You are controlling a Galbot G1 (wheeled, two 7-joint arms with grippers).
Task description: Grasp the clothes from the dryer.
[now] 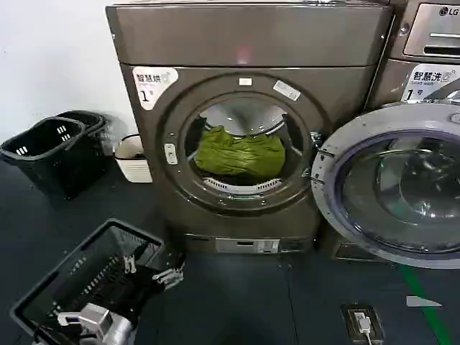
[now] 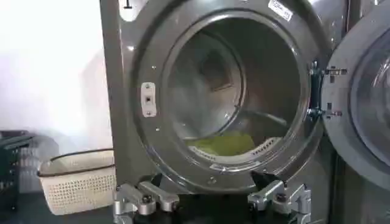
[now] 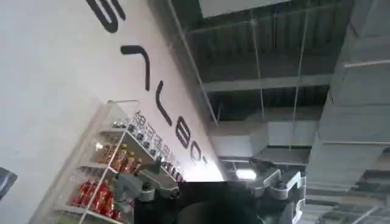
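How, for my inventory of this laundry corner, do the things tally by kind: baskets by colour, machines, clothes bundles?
Black baskets: 3, two by the wall, one nearer
White basket: 1
Machines: 2, the dryer and the LG machine
Clothes bundle: 1
Total: 7

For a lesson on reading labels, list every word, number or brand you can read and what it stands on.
"1" on the white sticker of the dryer.
"LG" on the neighbouring machine.
"1" on that machine's sticker.
Chinese characters on both stickers: too blurred.
Small door-rim label: unreadable.
Large wall lettering: partly cut off, not readable.
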